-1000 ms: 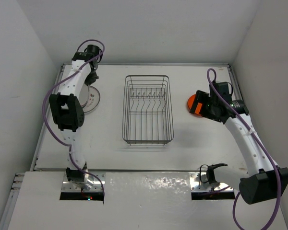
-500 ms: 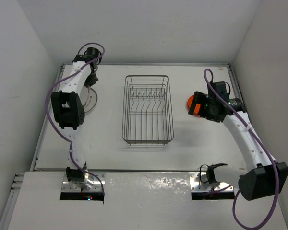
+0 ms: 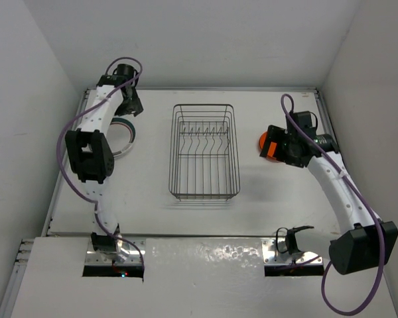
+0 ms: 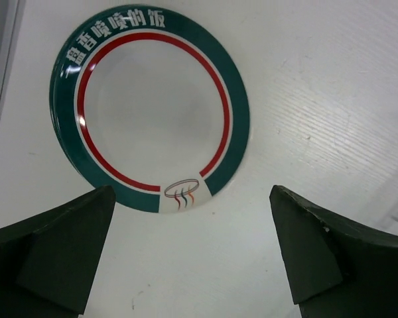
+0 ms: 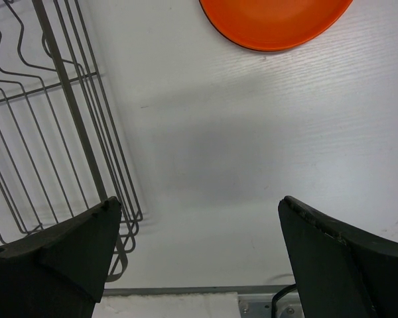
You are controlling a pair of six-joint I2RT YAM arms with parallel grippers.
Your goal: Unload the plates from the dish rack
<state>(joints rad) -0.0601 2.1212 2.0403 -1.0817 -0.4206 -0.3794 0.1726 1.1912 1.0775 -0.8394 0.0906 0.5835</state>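
White laminate is being presented as the table, and the dish rack is being carried at its middle, its long axis being run from the near edge toward the far wall, between the two arms. No plate is being seen inside it in the overhead view, so the unloading is being judged as done or all but done. The left arm is being stretched toward the far left corner, the right arm being bent toward the right side. A green-rimmed plate is being shown flat on the table to the left of the rack, just ahead of the left gripper, whose fingers are being held wide apart with nothing between them; whether more plates are lying beneath it cannot be told. An orange plate is being shown flat to the right of the rack, just beyond the right gripper, likewise being held spread and empty. The rack is being caught just beside that gripper's left finger, so the right gripper is being judged the nearer, should any plate be found there
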